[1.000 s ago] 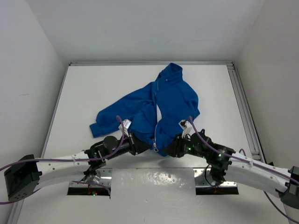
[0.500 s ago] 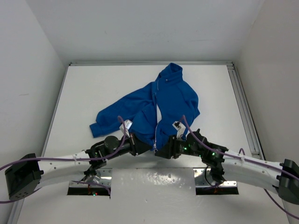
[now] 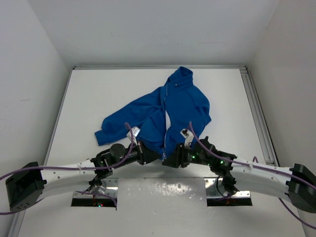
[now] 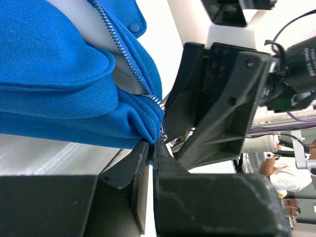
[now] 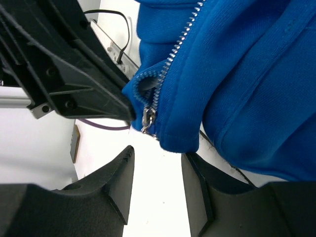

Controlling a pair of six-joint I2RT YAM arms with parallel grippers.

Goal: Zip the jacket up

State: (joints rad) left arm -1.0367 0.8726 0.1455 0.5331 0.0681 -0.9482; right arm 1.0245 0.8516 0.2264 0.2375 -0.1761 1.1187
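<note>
**Anchoring the hem ahead of taking the zipper tab**

Showing the jacket (image 3: 170, 106) lying crumpled on the white table (image 3: 98, 94), collar toward the far edge and hem toward the arm bases. Showing also the zipper (image 3: 164, 126) gaping along the front, with the slider (image 5: 147, 118) sitting at the bottom end.

Clamping the hem corner just below the zipper's foot with the left gripper (image 4: 150, 148), fingers drawn together on a fold of fleece. Probably anchoring the fabric there, so that the track is pulling straight rather than bunching.

Presenting the slider's small metal tab just ahead of the right gripper (image 5: 158, 163), fingers spread apart and holding nothing. Apparently lining that gap up with the tab.

Crowding both tools tip to tip at the near hem, almost touching, since anchor point and slider are lying side by side.

Judging the task as barely begun: tab not yet seized, and nearly the whole track waiting to be closed toward the collar.

Calling next for a fine closing on the tab, a small and slippery target, while risking a pinch of fleece instead.
</note>
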